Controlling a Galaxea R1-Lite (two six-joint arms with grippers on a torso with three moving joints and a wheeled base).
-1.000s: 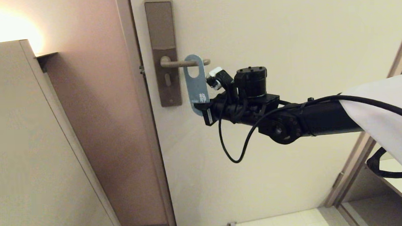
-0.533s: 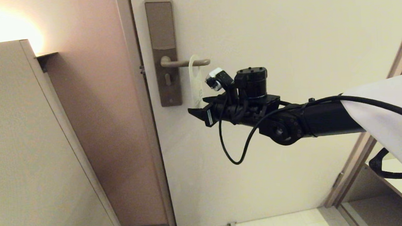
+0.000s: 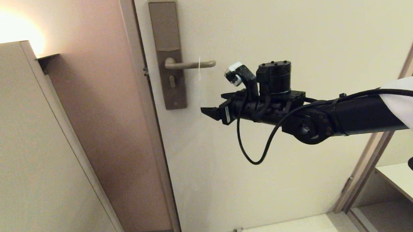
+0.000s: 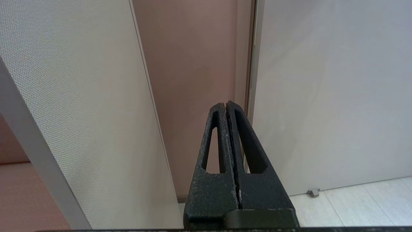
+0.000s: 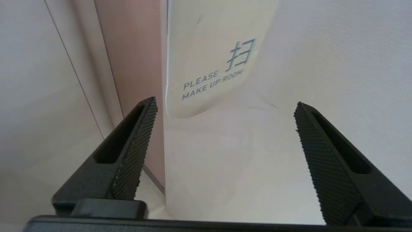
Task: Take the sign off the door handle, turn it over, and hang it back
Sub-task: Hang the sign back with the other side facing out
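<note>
The sign (image 3: 199, 72) hangs from the door handle (image 3: 190, 64), a slim bronze-grey lever, and shows only as a thin pale edge in the head view. In the right wrist view its white face (image 5: 209, 64) reads "PLEASE MAKE UP ROOM". My right gripper (image 3: 210, 112) (image 5: 225, 102) is open, a little right of and below the sign's lower end, touching nothing. My left gripper (image 4: 226, 104) is shut and empty, low down, pointing at the wall beside the door. It is out of the head view.
The handle sits on a tall backplate (image 3: 167, 55) on the cream door (image 3: 293, 39). A beige cabinet (image 3: 19, 138) stands at the left, and a door frame (image 3: 369, 164) at the right. A small door stop (image 3: 237, 230) is on the floor.
My right gripper opened and let go of the sign, then drew back to the right. The sign swung from showing its teal face to hanging edge-on.
</note>
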